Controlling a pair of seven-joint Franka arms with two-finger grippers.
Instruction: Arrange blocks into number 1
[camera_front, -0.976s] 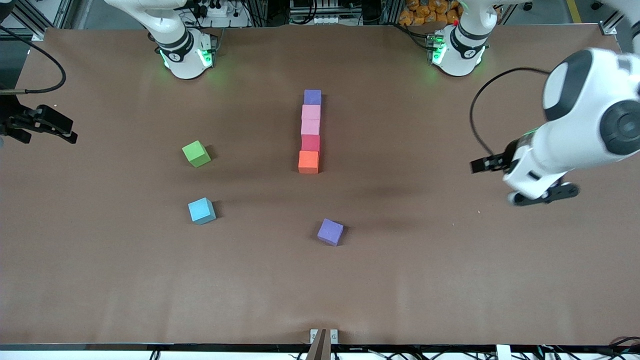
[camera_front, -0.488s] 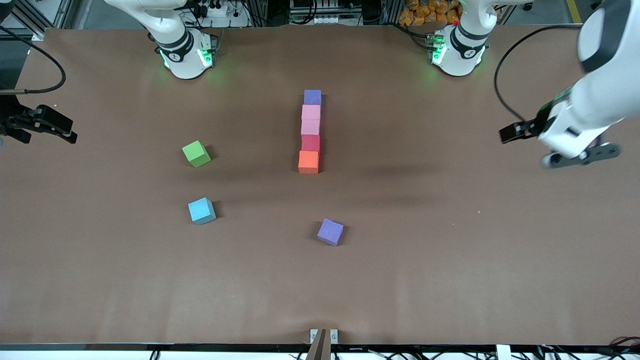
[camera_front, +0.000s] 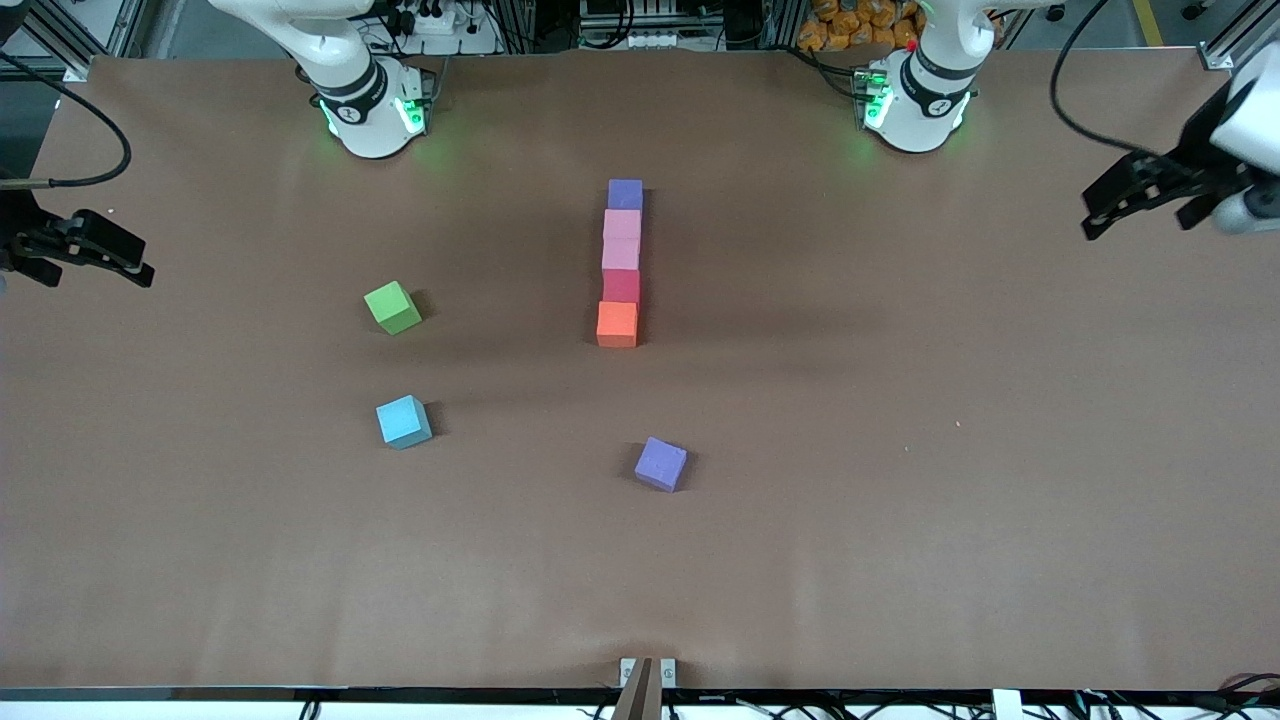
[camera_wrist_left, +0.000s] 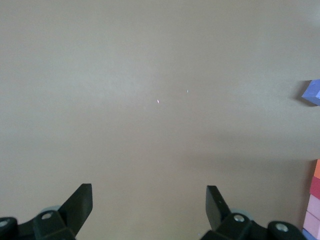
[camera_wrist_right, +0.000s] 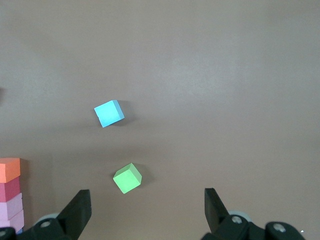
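**Five blocks in a line, both grippers at the table ends**

The brown table (camera_front: 900, 500) carries a straight row: purple block (camera_front: 625, 194), two pink blocks (camera_front: 621, 240), red block (camera_front: 621, 286), orange block (camera_front: 617, 323), all touching. A second purple cube (camera_front: 661, 464), a green cube (camera_front: 392, 307) and a blue cube (camera_front: 403, 421) lie apart. The left gripper (camera_front: 1140, 205) and the right gripper (camera_front: 95, 258) hang at opposite table ends, jaws apart and empty, well away from the row.

Place: a robotics lab or test cell.
Table: a wide table (camera_front: 900, 520) under plain brown covering, bare of household items.
Robots: two white arm bases (camera_front: 365, 105) bolted along one edge, green lights glowing.
Surroundings: aluminium frame rails, loose black cables (camera_front: 95, 120) and power strips past the table edge.
Props: plain coloured foam cubes (camera_front: 620, 265).
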